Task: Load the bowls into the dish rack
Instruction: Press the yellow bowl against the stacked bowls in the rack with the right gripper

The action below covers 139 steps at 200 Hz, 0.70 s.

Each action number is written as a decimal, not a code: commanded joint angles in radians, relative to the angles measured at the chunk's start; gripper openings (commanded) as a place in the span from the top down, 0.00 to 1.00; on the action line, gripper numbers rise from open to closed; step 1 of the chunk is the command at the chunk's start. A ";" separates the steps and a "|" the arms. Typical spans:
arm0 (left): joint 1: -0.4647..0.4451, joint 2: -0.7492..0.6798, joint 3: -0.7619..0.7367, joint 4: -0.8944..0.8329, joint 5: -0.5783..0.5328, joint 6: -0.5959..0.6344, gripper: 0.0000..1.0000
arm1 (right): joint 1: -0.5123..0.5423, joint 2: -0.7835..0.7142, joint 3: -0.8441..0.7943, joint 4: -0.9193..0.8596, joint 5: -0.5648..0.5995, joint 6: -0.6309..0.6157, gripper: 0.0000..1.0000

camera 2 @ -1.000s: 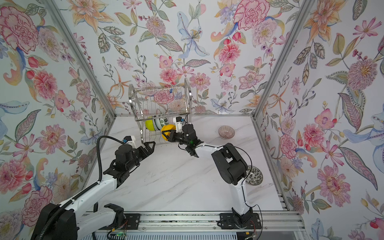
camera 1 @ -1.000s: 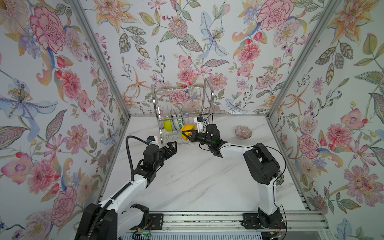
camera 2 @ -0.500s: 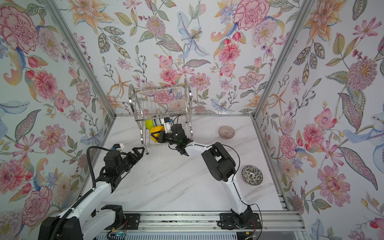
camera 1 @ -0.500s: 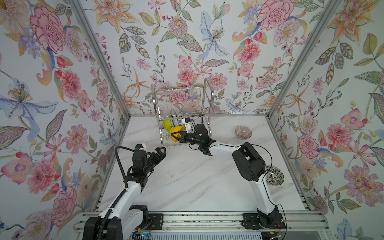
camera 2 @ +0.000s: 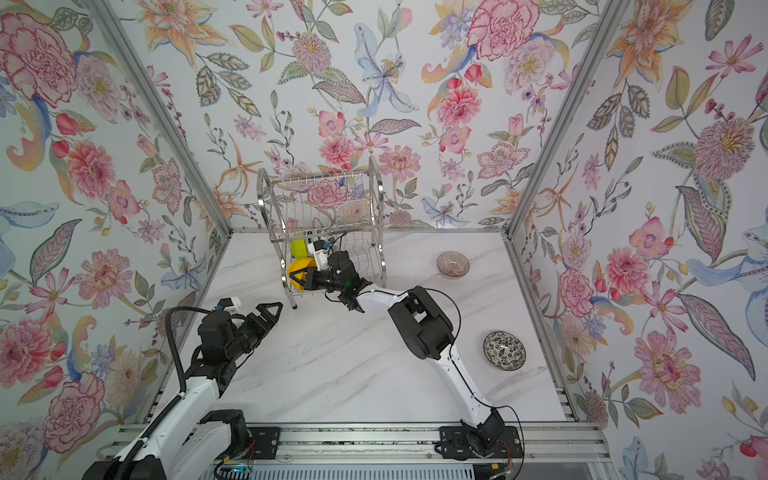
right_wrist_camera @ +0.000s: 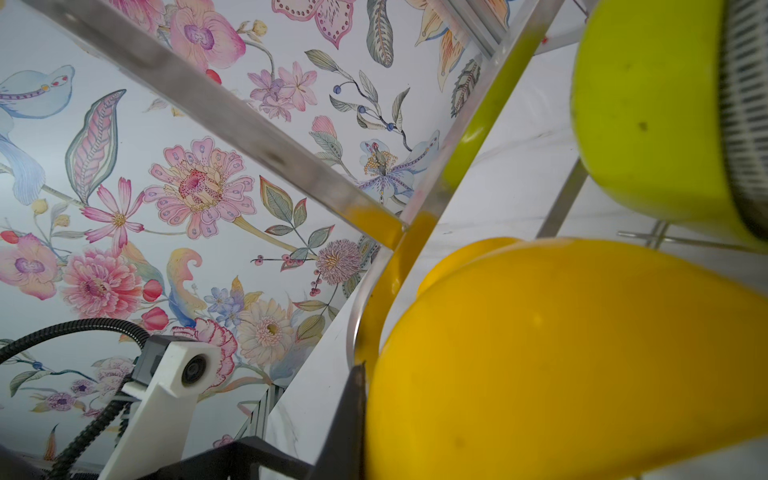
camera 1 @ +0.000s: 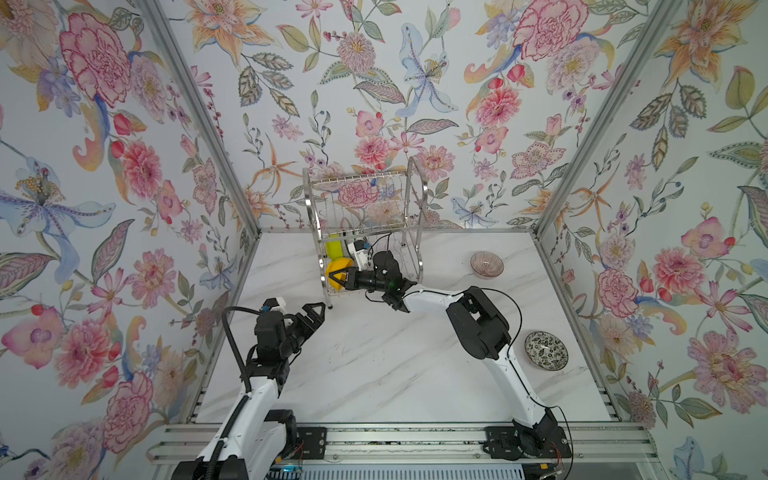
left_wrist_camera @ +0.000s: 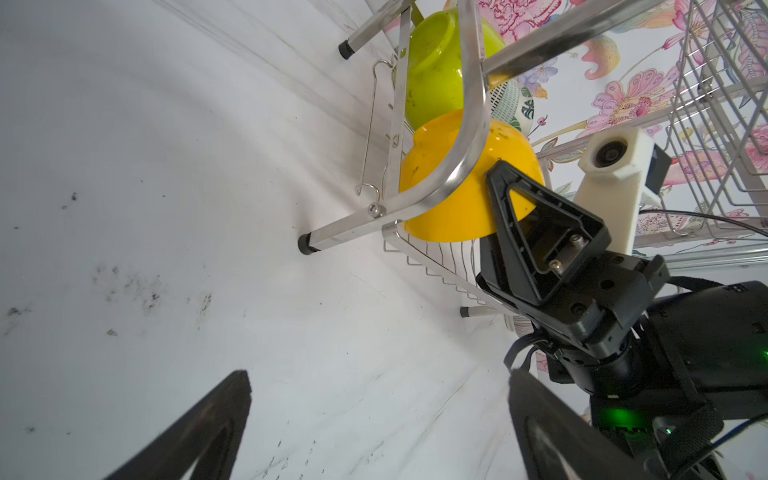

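The dish rack (camera 1: 308, 203) (left_wrist_camera: 473, 104) stands at the back of the table. My right gripper (camera 1: 336, 277) (camera 2: 298, 277) is shut on the rim of the orange-yellow bowl (camera 1: 340, 266) (left_wrist_camera: 449, 199) (right_wrist_camera: 561, 353). It holds the bowl on edge over the rack's lower tier, just behind the side frame. A lime green bowl (camera 1: 332, 249) (left_wrist_camera: 436, 70) (right_wrist_camera: 648, 124) stands on edge right behind it, then a white bowl with green leaves (left_wrist_camera: 515, 108). My left gripper (camera 1: 316, 311) (camera 2: 272, 311) (left_wrist_camera: 378, 378) hovers open and empty near the rack's front leg.
A pinkish ribbed bowl (camera 1: 486, 264) (camera 2: 452, 264) sits on the marble table at the back right. A black-and-white floral bowl (camera 1: 545, 350) (camera 2: 504, 350) lies beside the right arm's elbow. Floral walls enclose the table on three sides.
My right gripper has carried the orange-yellow bowl leftward into the rack's lower tier. The left gripper has drawn back a little toward the near left, still open.
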<state>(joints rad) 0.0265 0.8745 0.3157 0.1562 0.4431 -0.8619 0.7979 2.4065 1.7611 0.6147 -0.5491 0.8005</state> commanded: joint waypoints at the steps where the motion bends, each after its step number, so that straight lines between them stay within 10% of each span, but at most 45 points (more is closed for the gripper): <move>1: 0.015 -0.013 -0.007 -0.023 0.031 0.008 0.01 | 0.009 0.034 0.055 0.011 -0.023 0.010 1.00; 139: 0.024 -0.004 -0.010 -0.020 0.042 0.009 0.01 | -0.008 0.079 0.087 -0.056 -0.055 0.015 1.00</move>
<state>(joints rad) 0.0402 0.8730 0.3157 0.1490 0.4679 -0.8619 0.7940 2.4519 1.8271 0.5941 -0.5728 0.8112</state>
